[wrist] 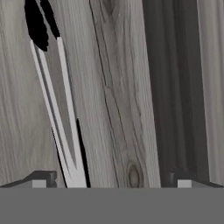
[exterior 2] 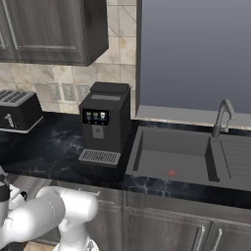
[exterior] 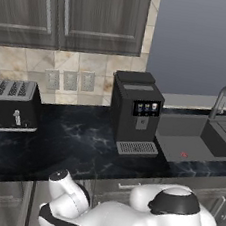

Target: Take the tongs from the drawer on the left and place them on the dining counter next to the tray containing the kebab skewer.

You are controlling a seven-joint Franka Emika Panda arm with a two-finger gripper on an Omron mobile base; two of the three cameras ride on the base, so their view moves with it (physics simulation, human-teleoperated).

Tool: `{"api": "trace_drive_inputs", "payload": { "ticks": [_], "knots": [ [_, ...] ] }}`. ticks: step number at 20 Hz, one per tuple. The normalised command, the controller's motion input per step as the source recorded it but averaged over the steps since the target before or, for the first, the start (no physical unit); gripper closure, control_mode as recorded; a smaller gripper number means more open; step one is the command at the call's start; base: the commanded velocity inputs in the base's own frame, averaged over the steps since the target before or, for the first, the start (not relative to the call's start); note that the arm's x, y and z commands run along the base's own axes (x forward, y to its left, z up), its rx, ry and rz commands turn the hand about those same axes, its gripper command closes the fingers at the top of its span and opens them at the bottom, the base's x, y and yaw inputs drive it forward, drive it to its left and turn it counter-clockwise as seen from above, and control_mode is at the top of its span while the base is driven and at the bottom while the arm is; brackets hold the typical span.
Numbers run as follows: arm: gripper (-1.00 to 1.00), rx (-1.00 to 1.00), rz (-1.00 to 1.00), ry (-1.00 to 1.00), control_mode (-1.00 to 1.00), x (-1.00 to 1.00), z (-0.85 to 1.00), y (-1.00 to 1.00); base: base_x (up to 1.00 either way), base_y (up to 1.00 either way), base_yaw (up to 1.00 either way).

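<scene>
In the hand view the tongs [wrist: 54,105] lie on the pale wood-grain floor of the drawer [wrist: 118,109]. Their long axis runs nearly straight up the picture, leaning slightly. The black tips are at the top left. The two silvery arms converge towards the bottom, just inside the left fingertip.

The hand [wrist: 111,179] hangs over the drawer with its jaws fully spread and nothing between them. The tongs sit well off its centre line, towards the left finger (a dark band, probably the drawer's wall, runs up past the right finger).

The coming grasp likely turns on sliding the hand sideways towards the tongs, so the fingers close across the narrow pair of arms.
</scene>
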Motion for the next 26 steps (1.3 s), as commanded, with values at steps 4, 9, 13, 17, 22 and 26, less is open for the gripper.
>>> {"api": "trace_drive_inputs", "payload": {
  "ticks": [4, 9, 13, 17, 22, 26],
  "knots": [
    [-1.0, 0.0, 0.0, 0.0, -1.0, 0.05, -0.06, 0.05, 0.0, 0.0, 0.0],
    [-1.0, 0.0, 0.0, 0.0, -1.0, 0.11, -0.12, 0.06, 0.0, 0.0, 0.0],
    [-1.0, 0.0, 0.0, 0.0, -1.0, 0.12, -0.15, 0.06, 0.0, 0.0, 0.0],
    [-1.0, 0.0, 0.0, 0.0, -1.0, 0.11, -0.2, 0.1, 0.0, 0.0, 0.0],
    [-1.0, 0.0, 0.0, 0.0, -1.0, 0.05, -0.15, 0.15, 0.0, 0.0, 0.0],
    [-1.0, 0.0, 0.0, 0.0, -1.0, 0.04, -0.1, 0.17, 0.0, 0.0, 0.0]
  ]
}}
